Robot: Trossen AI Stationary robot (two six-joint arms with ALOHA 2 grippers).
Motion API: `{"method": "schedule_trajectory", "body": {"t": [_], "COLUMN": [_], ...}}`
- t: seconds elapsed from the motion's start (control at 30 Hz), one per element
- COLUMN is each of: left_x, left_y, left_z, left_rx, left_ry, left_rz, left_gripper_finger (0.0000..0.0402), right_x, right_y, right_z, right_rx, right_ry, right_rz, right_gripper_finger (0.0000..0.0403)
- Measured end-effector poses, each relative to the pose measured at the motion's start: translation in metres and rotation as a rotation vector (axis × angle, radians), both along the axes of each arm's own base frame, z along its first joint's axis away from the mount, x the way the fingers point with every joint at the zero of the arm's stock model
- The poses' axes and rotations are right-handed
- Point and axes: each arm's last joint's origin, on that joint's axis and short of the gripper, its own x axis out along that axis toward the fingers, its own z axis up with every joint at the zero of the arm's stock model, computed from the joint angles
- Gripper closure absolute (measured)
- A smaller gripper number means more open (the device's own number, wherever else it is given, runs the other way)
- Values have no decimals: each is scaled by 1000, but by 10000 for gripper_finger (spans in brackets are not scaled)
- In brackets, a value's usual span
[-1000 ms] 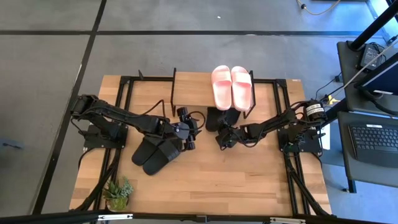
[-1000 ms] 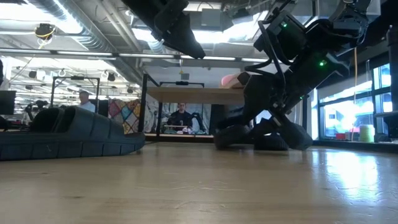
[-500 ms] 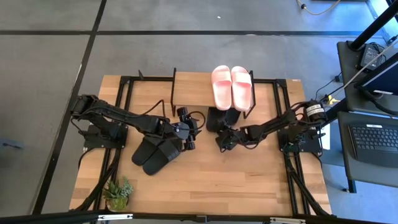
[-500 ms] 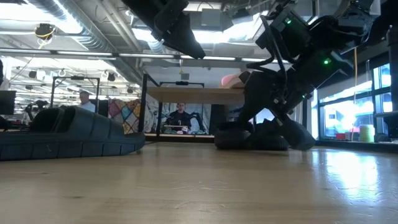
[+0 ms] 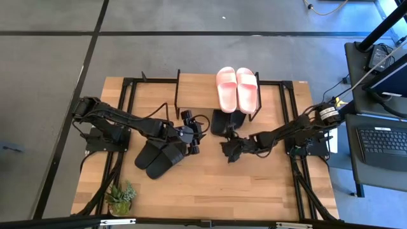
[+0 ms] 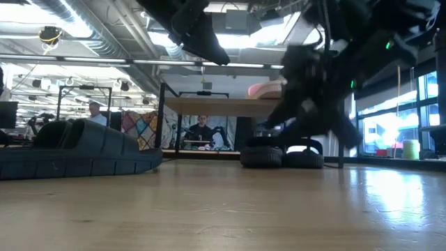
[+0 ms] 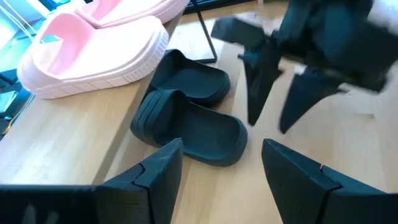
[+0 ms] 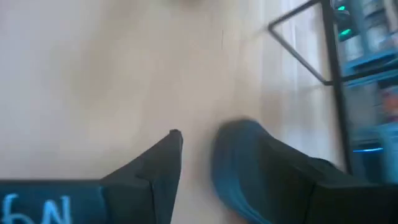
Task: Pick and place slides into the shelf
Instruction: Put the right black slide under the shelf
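Observation:
The shelf (image 5: 194,89) stands at the table's far middle, its wooden top on thin black legs. The pale pink pair (image 5: 237,89) lies on the right half of its top. One black pair (image 5: 227,121) lies flat on the table under the shelf (image 7: 186,118). The other black pair (image 5: 162,156) lies on the table near the left arm. My left gripper (image 5: 196,133) hovers open between the two black pairs, facing the shelf (image 7: 217,162). My right gripper (image 5: 226,151) is open and empty, just on the near side of the pair under the shelf (image 7: 280,93).
A small potted plant (image 5: 121,197) stands at the table's near left corner. Black frame rails (image 5: 294,159) run along both sides of the table. The left half of the shelf top is bare wood. In the low view a person (image 6: 202,129) sits in the room beyond the table.
My right gripper has drawn back from the black pair under the shelf toward the table's near edge and risen a little. The black slide that stood tilted there now lies flat beside its mate. The left arm has kept still.

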Motion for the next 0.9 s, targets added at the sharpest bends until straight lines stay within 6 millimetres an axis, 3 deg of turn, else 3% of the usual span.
{"method": "schedule_trajectory", "body": {"t": [0.2,0.37,0.63,0.9], "left_x": [-1,-1,0,0], "left_y": [-7,-8,-4,-5], "left_z": [-1,-2,-2,-3], "left_rx": [-15,-122,-163,-181], "left_ry": [10,9,13,14], "left_rz": [-26,-89,-109,-99], "left_gripper_finger": [191,191,191,191], "right_x": [-5,-2,8,15], "right_y": [2,-7,-24,-45], "right_z": [35,33,2,-2], "right_rx": [593,1018,1118,1087], "right_ry": [-204,-128,-69,-183], "right_rz": [-100,-154,-326,-424], "right_gripper_finger": [207,207,207,207]}}
